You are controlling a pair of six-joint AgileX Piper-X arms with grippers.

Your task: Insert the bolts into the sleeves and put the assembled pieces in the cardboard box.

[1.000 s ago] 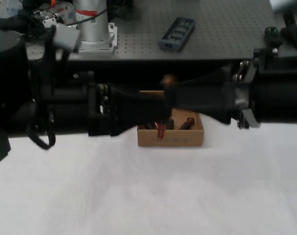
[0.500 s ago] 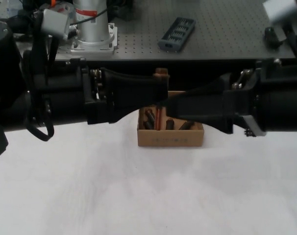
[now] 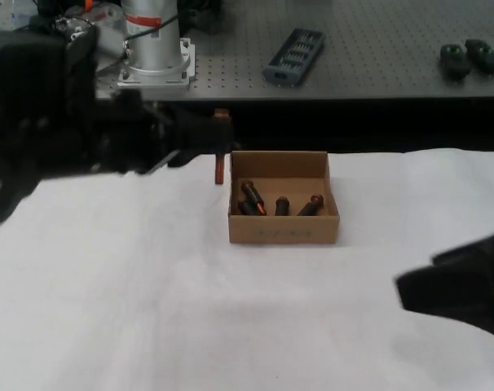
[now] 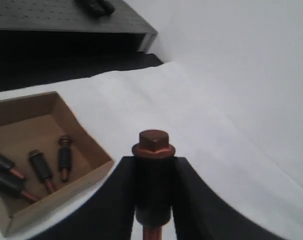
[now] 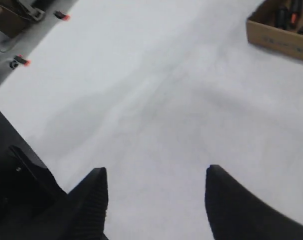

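Your left gripper [image 4: 154, 172] has its fingers clamped on a smooth black cylindrical sleeve [image 4: 153, 192]. A copper-coloured bolt [image 4: 153, 143] runs through the sleeve. Its long axis stands upright, with the hexagonal flanged head on top and the shank poking out below. In the high view this piece hangs just left of the cardboard box [image 3: 284, 230], at its far-left corner. More assembled pieces [image 3: 253, 197] lie flat inside the box, slanted roughly near to far. Your right gripper [image 5: 154, 200] hovers with its fingers apart over the wrinkled white cloth [image 3: 190, 309] covering the tabletop, to the near right of the box. Beyond the box, a perforated metal plate [image 3: 369, 49] carries a slotted tray [image 3: 294, 55].
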